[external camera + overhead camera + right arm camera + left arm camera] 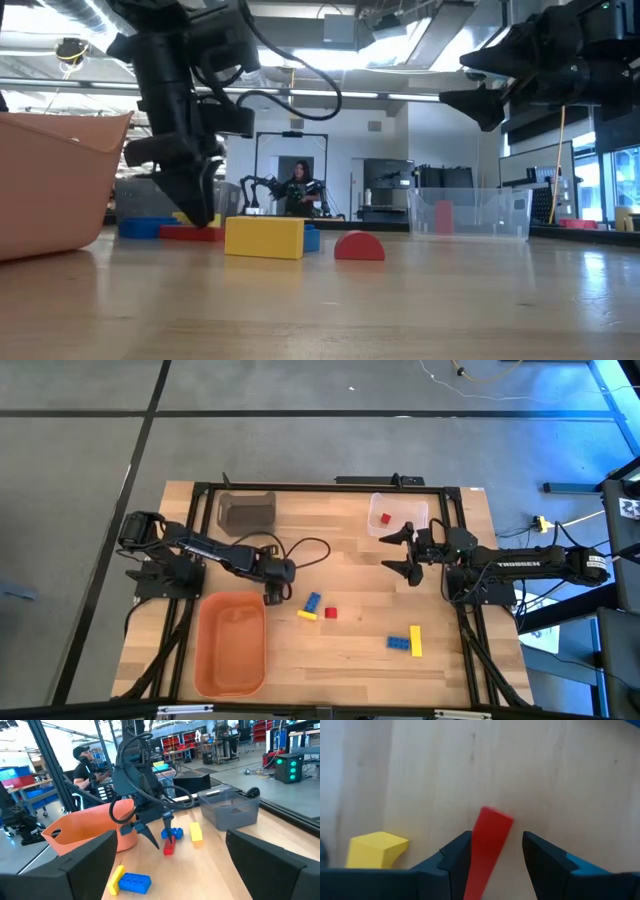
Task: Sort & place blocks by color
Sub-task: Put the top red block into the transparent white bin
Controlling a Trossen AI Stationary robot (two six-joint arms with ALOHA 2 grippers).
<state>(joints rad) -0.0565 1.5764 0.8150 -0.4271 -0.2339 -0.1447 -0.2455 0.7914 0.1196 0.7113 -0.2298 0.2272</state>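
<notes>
My left gripper points down at the table beside the orange bin, open. Its fingers stand on either side of a red elongated block that lies flat on the wood; the gripper hides this block from above. A yellow block lies close beside it. Near the middle of the table lie a blue block, a yellow one and a red half-round one. A blue-and-yellow pair lies nearer the near edge. My right gripper hovers open beside the clear bin. My left gripper comes from above, its fingers along the red block's two long sides. One finger borders the block's side; whether it touches, I cannot tell. The other finger stands apart from it. The block lies flat on the table.
The orange bin sits at the near left, the grey bin at the far left. The clear bin at the far right holds a red block. A black frame runs around the table. People sit in the room beyond.
</notes>
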